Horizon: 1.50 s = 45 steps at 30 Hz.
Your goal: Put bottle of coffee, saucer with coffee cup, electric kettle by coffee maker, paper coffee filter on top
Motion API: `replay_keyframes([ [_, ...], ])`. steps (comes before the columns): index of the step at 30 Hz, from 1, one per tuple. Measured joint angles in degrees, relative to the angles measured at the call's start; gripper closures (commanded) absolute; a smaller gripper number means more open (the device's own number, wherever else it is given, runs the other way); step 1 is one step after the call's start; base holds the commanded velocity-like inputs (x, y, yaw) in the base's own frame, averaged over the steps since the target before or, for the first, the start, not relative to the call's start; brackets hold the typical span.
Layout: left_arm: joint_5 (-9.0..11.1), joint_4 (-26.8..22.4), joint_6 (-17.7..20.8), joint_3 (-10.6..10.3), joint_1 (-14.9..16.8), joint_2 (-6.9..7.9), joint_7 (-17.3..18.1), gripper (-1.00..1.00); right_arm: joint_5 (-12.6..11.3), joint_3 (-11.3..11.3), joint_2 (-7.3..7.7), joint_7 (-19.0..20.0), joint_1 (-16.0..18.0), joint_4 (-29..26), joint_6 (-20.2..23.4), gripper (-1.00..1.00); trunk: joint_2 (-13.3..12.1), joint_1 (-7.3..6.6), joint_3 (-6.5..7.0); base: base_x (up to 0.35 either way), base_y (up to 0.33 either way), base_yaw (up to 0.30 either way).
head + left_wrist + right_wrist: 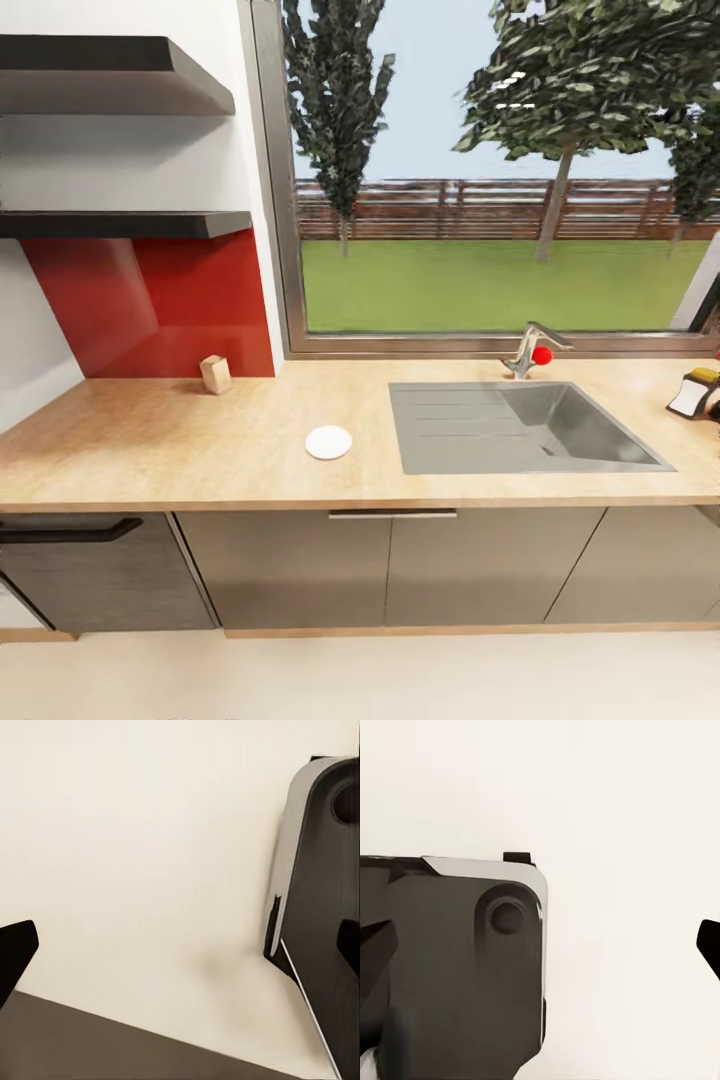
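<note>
From my head camera the pale wood-toned surface (180,440) runs across the middle of the frame; the saucer (328,442), a small flat round white plate, lies on it just left of the steel sink (520,425), near the front edge, nothing on it; a small tan box (215,374) stands at centre left against the red backsplash (170,310); the faucet (530,350) with a red knob sits behind the sink under the window (500,170); two dark shelves (120,225) hang at upper left. My left gripper (180,945) points at the pale floor beside my dark base (322,907), fingertips (16,949) spread wide, holding nothing; my right gripper (544,945) is likewise wide apart and bare over the base.
</note>
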<state>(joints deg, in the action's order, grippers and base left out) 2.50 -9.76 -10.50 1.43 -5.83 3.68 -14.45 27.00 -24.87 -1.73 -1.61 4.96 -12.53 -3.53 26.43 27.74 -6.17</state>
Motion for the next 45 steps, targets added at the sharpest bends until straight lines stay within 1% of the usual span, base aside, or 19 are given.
replay_keyframes([
  [5,-0.05,-1.02,-0.66,-0.05,0.56,0.20,0.00,-1.00,-0.02,-0.03,0.03,0.01,0.00,-2.24,-0.04,-1.00,0.00,-0.01,0.00,-0.016,0.000,0.000],
  [10,-0.30,-3.74,-4.32,-0.14,1.71,0.32,0.06,-1.00,-0.04,0.19,-0.12,0.12,0.00,-7.33,-0.20,-1.00,0.00,-0.01,0.00,-0.003,0.000,0.000],
  [12,-0.33,-5.12,-5.35,-0.15,2.43,0.44,0.06,-1.00,-0.06,0.28,-0.34,0.17,-0.01,-9.43,-0.83,-1.00,0.00,-0.01,0.00,0.000,0.000,0.000],
  [14,-0.31,-6.69,-5.98,-0.11,3.16,0.53,0.08,-1.00,-0.09,0.37,-0.98,0.21,0.01,-11.21,-2.38,-1.00,0.00,-0.01,0.00,0.000,0.000,0.000],
  [16,-0.27,-8.99,-6.46,-0.03,3.93,0.59,0.11,-1.00,-0.09,0.44,-1.80,0.24,0.05,-13.04,-5.66,-1.00,0.00,-0.01,0.01,0.000,0.000,0.000],
  [17,-0.24,-9.69,-6.53,0.00,4.08,0.60,0.12,-1.00,-0.09,0.45,-1.96,0.25,0.05,-13.39,-6.61,-1.00,0.00,-0.01,0.00,0.000,0.000,0.000],
  [20,-0.23,-14.46,-6.79,0.00,4.49,0.61,0.36,-1.00,-0.09,0.53,-2.98,0.34,0.07,-14.34,-11.57,-1.00,0.00,-0.01,0.00,0.000,0.000,0.000],
  [21,-0.22,-16.08,-6.86,0.01,4.56,0.63,0.51,-1.00,-0.08,0.54,-3.57,0.37,0.07,-14.49,-13.14,-1.00,0.00,-0.01,0.00,0.000,0.000,0.000],
  [22,-0.24,-20.36,-7.32,0.02,5.03,0.66,0.81,-1.00,0.00,0.58,-4.92,0.41,0.15,-14.75,-16.94,-1.00,0.00,-0.01,0.01,0.000,0.000,0.000],
  [24,-0.16,-24.40,-8.65,0.05,5.21,0.60,0.96,-1.00,-0.01,0.55,-5.78,0.42,0.35,-14.77,-19.10,-1.00,0.00,-0.01,0.01,0.000,0.000,0.000],
  [26,-0.14,-27.22,-10.48,0.14,5.36,0.57,1.00,-1.00,0.00,0.65,-6.38,0.42,1.06,-14.85,-20.54,-1.00,0.00,-0.01,0.01,0.000,0.000,0.000],
  [28,-0.06,-30.05,-12.39,0.27,5.92,0.41,1.02,-1.00,-0.02,1.82,-7.32,0.38,3.13,-14.91,-22.52,-1.00,-0.01,-0.01,0.02,0.000,0.000,0.000],
  [31,0.03,-32.61,-13.18,0.20,7.13,-0.09,1.03,-1.00,-0.06,2.79,-8.12,0.34,5.29,-14.96,-23.94,-1.00,-0.01,0.00,0.02,0.000,0.000,0.000],
  [32,-0.09,-36.29,-13.66,0.03,8.66,-0.77,1.08,-1.00,-0.16,3.16,-8.20,0.28,8.09,-15.73,-25.52,-1.00,-0.01,0.00,0.04,0.000,0.000,0.000],
  [33,0.03,-40.46,-13.35,0.02,11.29,-1.12,1.07,-1.00,-0.19,3.24,-8.20,0.26,11.88,-16.40,-25.96,-1.00,-0.02,0.00,0.04,0.000,0.000,0.000],
  [35,0.24,-43.08,-13.10,0.06,12.56,-1.17,1.05,-1.00,-0.22,3.26,-8.20,0.22,13.69,-16.57,-26.06,-1.00,-0.02,0.00,0.03,0.000,0.000,0.000],
  [39,0.39,-46.60,-12.82,0.11,14.67,-1.17,0.89,-1.00,-0.26,3.26,-8.20,0.19,17.16,-16.66,-26.12,-1.00,-0.01,-0.01,0.03,0.000,0.000,0.000],
  [43,0.49,-49.36,-12.72,0.15,15.86,-1.20,0.80,-1.00,-0.27,3.26,-8.20,0.18,19.73,-16.71,-26.13,-1.00,-0.01,-0.01,0.02,0.000,0.000,0.000],
  [45,0.60,-52.22,-12.43,0.15,16.92,-1.24,0.71,-1.00,-0.28,3.27,-8.20,0.18,22.40,-17.22,-26.13,-1.00,-0.01,-0.01,0.03,0.000,0.000,0.000],
])
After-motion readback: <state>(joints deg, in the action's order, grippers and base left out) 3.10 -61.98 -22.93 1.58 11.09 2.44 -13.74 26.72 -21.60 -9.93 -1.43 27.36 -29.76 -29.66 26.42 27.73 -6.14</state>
